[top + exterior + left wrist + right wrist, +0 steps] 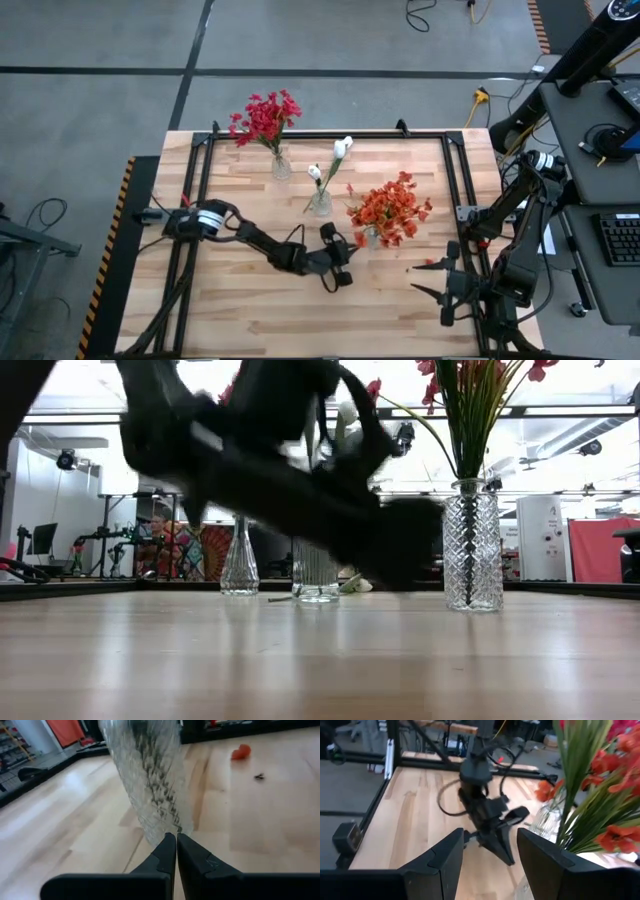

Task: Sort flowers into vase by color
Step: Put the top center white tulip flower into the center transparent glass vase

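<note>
Three clear glass vases stand on the wooden table. The far one (281, 166) holds crimson-red flowers (265, 116). The middle one (321, 204) holds white buds (341, 148). The near one (372, 238) holds orange-red flowers (392, 210). My left gripper (347, 272) is shut and sits low over the table; in its wrist view the tips (176, 838) lie just short of that near vase's foot (150, 785). My right gripper (487, 852) hangs open and empty above the table's right side (445, 290).
A loose orange-red petal (241, 751) lies on the table between the two grippers (428, 262). A black frame (455, 180) runs round the tabletop. There is bare wood near the front edge (280, 320). The left arm (300, 470) blocks much of the low view.
</note>
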### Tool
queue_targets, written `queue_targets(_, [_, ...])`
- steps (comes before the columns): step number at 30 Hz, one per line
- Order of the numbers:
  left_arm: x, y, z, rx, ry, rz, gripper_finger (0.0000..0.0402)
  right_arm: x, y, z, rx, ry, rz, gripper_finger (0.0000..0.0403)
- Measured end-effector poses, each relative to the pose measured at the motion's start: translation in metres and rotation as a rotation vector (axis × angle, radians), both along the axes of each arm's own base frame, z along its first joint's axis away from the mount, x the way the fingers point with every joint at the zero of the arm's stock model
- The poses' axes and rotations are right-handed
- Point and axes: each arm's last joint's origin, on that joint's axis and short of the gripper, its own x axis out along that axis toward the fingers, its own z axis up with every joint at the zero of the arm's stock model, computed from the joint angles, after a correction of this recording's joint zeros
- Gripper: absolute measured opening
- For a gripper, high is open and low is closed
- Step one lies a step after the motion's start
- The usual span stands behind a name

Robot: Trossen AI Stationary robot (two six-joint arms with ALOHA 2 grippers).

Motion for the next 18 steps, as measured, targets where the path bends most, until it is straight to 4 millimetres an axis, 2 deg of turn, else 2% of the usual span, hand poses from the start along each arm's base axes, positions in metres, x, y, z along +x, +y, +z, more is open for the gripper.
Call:
queue_targets(4, [-0.012,-0.005,0.040,0.031,0.103,-0.022,0.0000,0.002,-0.002,0.001,-0.015,-0.048,-0.042,0.0178])
queue_targets(8, [-0.033,0.002,0.071,0.091,0.301,-0.023,0.0000,0.009,-0.007,0.003,-0.020,-0.076,-0.095,0.0178])
queue_targets(10, [-0.043,0.005,0.093,0.102,0.333,-0.039,0.0000,0.012,-0.010,0.003,-0.015,-0.054,-0.095,0.0178])
queue_targets(15, [-0.076,-0.001,0.150,-0.024,0.357,-0.296,0.0000,0.014,-0.011,0.008,0.002,-0.040,-0.089,0.0178])
queue_targets(18, [-0.107,0.003,0.175,-0.127,0.435,-0.305,0.0000,0.015,-0.009,0.013,0.015,-0.038,-0.080,0.0178])
